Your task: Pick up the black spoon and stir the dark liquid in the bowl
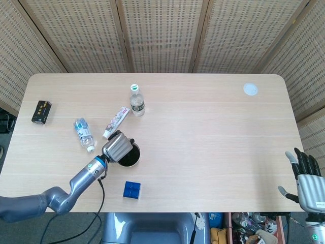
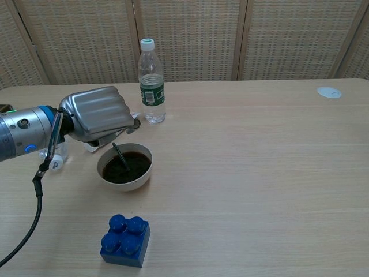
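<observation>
A white bowl of dark liquid stands near the table's front left; from above it shows as the bowl. My left hand hovers over its far left rim and has let go of the black spoon, whose thin handle slants down into the liquid. In the head view the left hand covers the bowl's left part and hides the spoon. My right hand hangs beyond the table's front right corner with fingers spread, holding nothing.
A blue toy brick lies in front of the bowl. An upright water bottle stands behind it. A toothpaste tube, a lying small bottle and a black box sit at left; a white disc far right.
</observation>
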Robot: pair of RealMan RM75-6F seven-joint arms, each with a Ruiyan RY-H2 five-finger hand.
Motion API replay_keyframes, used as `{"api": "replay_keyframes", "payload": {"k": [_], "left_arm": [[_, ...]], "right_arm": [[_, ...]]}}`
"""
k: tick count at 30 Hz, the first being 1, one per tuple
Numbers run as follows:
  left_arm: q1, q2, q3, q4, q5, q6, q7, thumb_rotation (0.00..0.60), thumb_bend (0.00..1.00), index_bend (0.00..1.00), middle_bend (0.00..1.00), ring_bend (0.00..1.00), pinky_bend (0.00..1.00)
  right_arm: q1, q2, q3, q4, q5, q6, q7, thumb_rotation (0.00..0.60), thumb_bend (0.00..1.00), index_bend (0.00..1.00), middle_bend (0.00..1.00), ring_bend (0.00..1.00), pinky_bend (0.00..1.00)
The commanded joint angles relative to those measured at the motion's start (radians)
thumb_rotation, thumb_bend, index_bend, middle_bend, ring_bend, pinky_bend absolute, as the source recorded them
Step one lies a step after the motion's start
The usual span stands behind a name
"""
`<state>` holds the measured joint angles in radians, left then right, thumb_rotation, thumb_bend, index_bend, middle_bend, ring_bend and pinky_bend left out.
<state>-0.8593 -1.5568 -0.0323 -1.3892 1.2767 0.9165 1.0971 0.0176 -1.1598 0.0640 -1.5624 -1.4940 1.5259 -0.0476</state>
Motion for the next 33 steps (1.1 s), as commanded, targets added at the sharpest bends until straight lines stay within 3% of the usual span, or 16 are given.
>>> {"api": "replay_keyframes", "payload": {"k": [1, 9, 15, 21, 33], "left_arm": [[0.006, 0.014, -0.003, -0.017, -0.007, 0.015, -0.003, 0.6, 0.51, 0.32, 0.84, 0.79, 0.76], [0.076, 0.117, -0.04, -0.15, -0.044, 0.133, -0.104, 0.6, 0.44, 0.22, 0.76, 0.73, 0.76], [0.178, 0.225, -0.064, -0.291, -0.061, 0.275, -0.24, 0.6, 0.38, 0.15, 0.61, 0.62, 0.74], [0.307, 0.322, -0.046, -0.389, -0.021, 0.429, -0.404, 0.6, 0.32, 0.11, 0.44, 0.48, 0.68], [0.527, 0.429, 0.036, -0.459, 0.001, 0.576, -0.741, 0.6, 0.31, 0.0, 0.08, 0.08, 0.23]], "right_arm": [[0.001, 0.001, 0.001, 0.0, -0.002, 0.001, 0.001, 0.6, 0.15, 0.09, 0.06, 0.0, 0.0], [0.012, 0.002, 0.005, 0.001, -0.009, -0.004, 0.001, 0.6, 0.15, 0.09, 0.06, 0.0, 0.0], [0.023, 0.004, 0.009, -0.003, -0.017, -0.011, -0.004, 0.6, 0.15, 0.09, 0.06, 0.0, 0.0], [0.04, 0.007, 0.016, -0.007, -0.022, -0.023, -0.012, 0.6, 0.15, 0.09, 0.06, 0.0, 0.0], [0.066, 0.014, 0.028, -0.026, -0.015, -0.049, -0.05, 0.6, 0.15, 0.09, 0.03, 0.0, 0.0]]}}
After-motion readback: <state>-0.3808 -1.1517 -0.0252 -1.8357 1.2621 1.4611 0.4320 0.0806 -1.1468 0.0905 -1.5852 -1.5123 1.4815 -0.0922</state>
